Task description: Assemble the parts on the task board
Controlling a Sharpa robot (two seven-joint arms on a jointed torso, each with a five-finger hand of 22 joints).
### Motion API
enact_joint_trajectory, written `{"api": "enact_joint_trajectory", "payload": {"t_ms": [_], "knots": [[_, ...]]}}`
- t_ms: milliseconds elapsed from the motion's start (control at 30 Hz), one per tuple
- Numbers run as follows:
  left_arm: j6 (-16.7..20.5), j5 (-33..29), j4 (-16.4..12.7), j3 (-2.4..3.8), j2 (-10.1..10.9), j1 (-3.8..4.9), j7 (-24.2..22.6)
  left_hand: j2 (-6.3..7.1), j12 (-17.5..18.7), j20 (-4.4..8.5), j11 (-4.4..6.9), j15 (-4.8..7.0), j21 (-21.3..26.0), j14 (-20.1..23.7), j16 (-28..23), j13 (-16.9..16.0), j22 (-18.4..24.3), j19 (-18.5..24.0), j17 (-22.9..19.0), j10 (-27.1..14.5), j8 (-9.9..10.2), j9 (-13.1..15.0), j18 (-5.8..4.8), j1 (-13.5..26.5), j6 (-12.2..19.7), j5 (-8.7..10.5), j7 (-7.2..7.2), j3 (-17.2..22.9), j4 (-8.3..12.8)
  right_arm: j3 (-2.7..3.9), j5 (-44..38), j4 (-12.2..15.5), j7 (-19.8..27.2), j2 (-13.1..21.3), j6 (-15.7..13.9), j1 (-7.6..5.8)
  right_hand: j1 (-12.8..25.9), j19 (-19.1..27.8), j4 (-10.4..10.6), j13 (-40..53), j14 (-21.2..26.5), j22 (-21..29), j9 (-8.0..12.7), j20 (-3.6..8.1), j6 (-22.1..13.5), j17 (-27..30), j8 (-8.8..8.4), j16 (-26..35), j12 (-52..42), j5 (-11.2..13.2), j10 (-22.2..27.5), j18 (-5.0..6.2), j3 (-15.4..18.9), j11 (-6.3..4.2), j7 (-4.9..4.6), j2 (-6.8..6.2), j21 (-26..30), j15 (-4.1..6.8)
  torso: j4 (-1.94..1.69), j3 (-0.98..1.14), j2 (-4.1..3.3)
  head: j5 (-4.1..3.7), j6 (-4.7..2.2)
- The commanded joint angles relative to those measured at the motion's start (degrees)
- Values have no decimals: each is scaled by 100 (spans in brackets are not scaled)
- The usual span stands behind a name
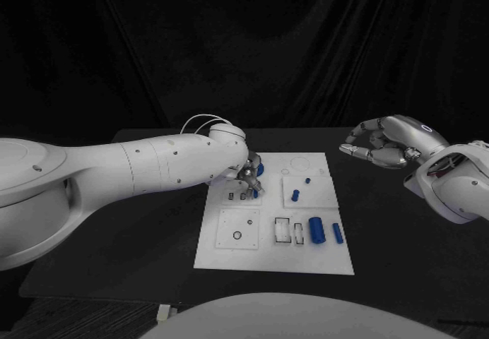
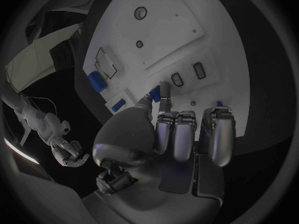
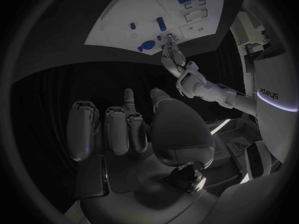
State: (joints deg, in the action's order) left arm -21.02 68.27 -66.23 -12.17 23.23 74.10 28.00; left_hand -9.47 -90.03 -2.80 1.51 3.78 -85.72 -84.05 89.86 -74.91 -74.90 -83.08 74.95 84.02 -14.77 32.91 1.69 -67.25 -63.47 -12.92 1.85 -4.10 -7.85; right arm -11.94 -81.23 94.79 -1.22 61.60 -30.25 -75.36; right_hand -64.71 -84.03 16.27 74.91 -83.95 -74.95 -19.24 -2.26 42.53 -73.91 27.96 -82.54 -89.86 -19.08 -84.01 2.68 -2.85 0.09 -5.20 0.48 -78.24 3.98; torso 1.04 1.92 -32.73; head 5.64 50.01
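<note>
Nearest the robot, lying on the front part of the flat white rectangular task board (image 1: 273, 258): two loose blue cylindrical parts, the thicker blue cylinder (image 1: 317, 230) and the slimmer blue peg (image 1: 337, 233) just beside it, both resting next to two rectangular outlined recesses (image 1: 288, 231) and waiting untouched. Sitting further left on the same board: a square panel with a small round hole (image 1: 237, 235).

Moving back to the board's middle: a short blue pin (image 1: 295, 194) lying apart from the others, and a tiny blue stub (image 1: 308, 181) beyond it.

At the board's far left corner, working over a small slotted block: the silver left hand (image 1: 249, 171), fingertips pinching a small blue part (image 2: 154, 91) and holding it low over the slots. Judging from the left wrist view, lowering gently and keeping the piece upright and square to the dark slot (image 2: 176, 79) beside it seems wisest; pushing while tilted risks jamming or skidding the board.

Hovering well off to the far right above the black table (image 1: 387, 233): the silver right hand (image 1: 385, 145), fingers curled inward, holding nothing, well apart from the board.
</note>
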Motion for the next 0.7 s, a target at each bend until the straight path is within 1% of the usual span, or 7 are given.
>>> {"api": "enact_joint_trajectory", "payload": {"t_ms": [33,67,200,433,500,667,700], "knots": [[-76,0,7,6,-17,-13,-125,26,3,7,-10,-3,41,-595,14,-1509,-735,51,1505,598,61,-8,59,-69,-30,-89,23,95,41,4,-13,4,-37,5,36,12,-77,-152,-22,1509,-330,-1128,9,-32,45,11,18,30,-14,-41,-599,16,20,32,-3,-7,35,-42,0,0,2,-4,-1],[-78,0,10,6,-18,-14,-133,57,3,6,-11,-4,49,-595,14,-1509,-732,58,1505,598,106,-7,61,-80,-32,-170,25,183,98,4,-14,3,-38,4,40,12,-94,-150,-24,1509,-331,-1126,11,-34,47,7,17,27,-14,-57,-599,17,20,34,-4,-7,39,-44,0,0,2,-9,-1],[-78,0,13,6,-19,-15,-147,118,3,4,-13,-7,69,-595,14,-1509,-720,74,1505,598,183,-1,67,-86,-38,-302,28,357,198,4,-15,-2,-40,-1,49,12,-133,-149,-28,1509,-329,-1126,17,-38,51,18,16,31,-14,-100,-599,18,18,36,-7,-7,41,-47,2,-3,3,-22,-1],[-75,0,14,6,-17,-15,-170,203,3,-1,-18,-11,88,-595,14,-1509,-714,88,1505,598,271,15,71,-82,-47,-426,33,622,333,4,-16,-9,-50,-15,69,12,-187,-149,-30,1509,-328,-1126,25,-43,59,19,15,30,-14,-173,-599,18,15,41,-10,-3,41,-51,2,-1,6,5,-1],[-77,0,10,6,-14,-15,-177,284,3,0,-18,-9,99,-595,14,-1509,-716,91,1505,598,320,36,73,-103,-59,-557,32,856,472,4,-16,-12,-54,-19,76,12,-201,-146,-31,1509,-327,-1123,28,-44,60,26,14,33,-14,-190,-599,20,14,42,-11,-3,49,-51,2,-1,6,23,-1],[-83,0,-4,6,-1,-15,-192,431,3,-1,-19,-11,109,-595,14,-1509,-730,86,1505,598,384,92,73,-18,-91,-600,35,1299,674,4,-16,-15,-63,-24,92,12,-215,-144,-33,1509,-326,-1121,29,-45,62,32,14,36,-14,-205,-599,21,12,42,-11,-1,55,-52,-1,1,7,53,-1],[-82,0,-8,6,5,-15,-196,478,3,-1,-20,-10,116,-595,14,-1509,-729,90,1505,598,399,114,75,12,-99,-653,36,1453,746,4,-16,-15,-66,-24,96,12,-215,-144,-33,1509,-326,-1121,29,-45,62,32,14,36,-14,-205,-599,21,12,42,-11,-1,55,-52,-1,1,7,54,-1]]}}
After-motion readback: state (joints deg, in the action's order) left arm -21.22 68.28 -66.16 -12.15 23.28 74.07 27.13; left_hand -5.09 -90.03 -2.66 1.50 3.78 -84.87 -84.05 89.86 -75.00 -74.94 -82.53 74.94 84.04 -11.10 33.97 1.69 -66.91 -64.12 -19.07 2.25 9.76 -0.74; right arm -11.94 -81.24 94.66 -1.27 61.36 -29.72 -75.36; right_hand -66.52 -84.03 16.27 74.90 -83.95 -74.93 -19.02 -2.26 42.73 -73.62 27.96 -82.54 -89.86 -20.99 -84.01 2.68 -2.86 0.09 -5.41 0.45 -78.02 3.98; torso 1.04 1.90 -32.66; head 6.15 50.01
